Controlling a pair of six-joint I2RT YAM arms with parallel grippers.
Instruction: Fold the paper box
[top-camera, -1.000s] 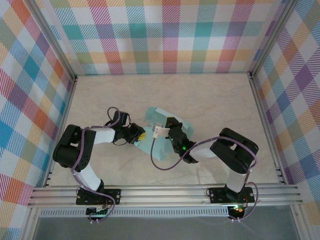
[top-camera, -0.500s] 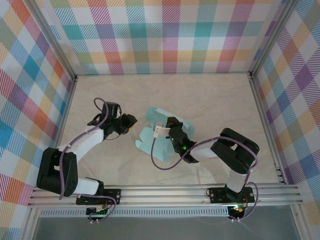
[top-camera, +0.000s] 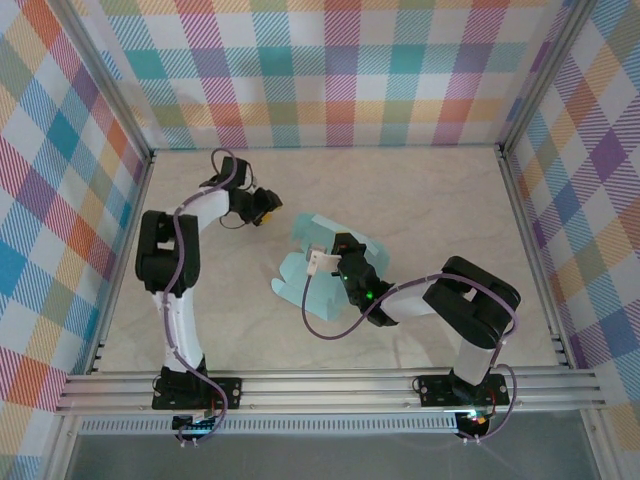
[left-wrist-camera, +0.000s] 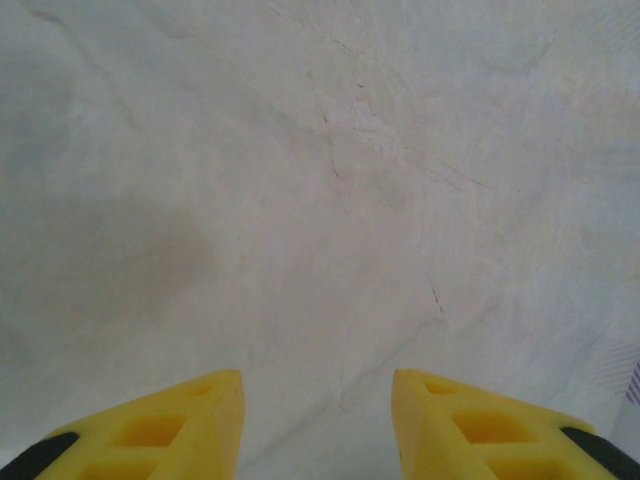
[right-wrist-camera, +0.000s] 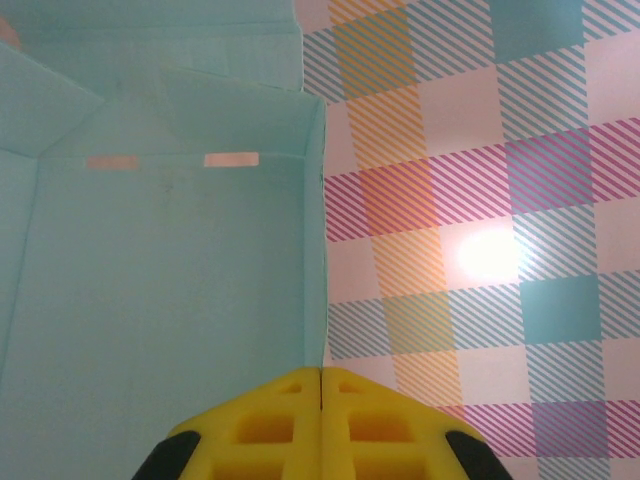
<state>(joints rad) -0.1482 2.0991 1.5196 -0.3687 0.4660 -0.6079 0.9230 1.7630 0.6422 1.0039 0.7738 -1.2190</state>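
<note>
One paper box (top-camera: 295, 280), long axis unclear; right gripper (right-wrist-camera: 321, 372) pinches its edge; left gripper (left-wrist-camera: 315, 385) half-open, empty.

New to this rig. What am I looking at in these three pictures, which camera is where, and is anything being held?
These are two black-and-white robot arms, the left arm and the right arm. They are bolted at the near edge of a pale marbled table, inside coloured plaid walls.

The overhead picture comes from a fixed camera above and behind the arms. The other two come from a camera on each wrist, with that arm's yellow fingers at the bottom.

On the table lies a pale mint thin-card paper box, partly folded. The left end effector hangs open over bare table, holding nothing. The right end effector is shut at the edge of one box wall. It pinches the card.
</note>
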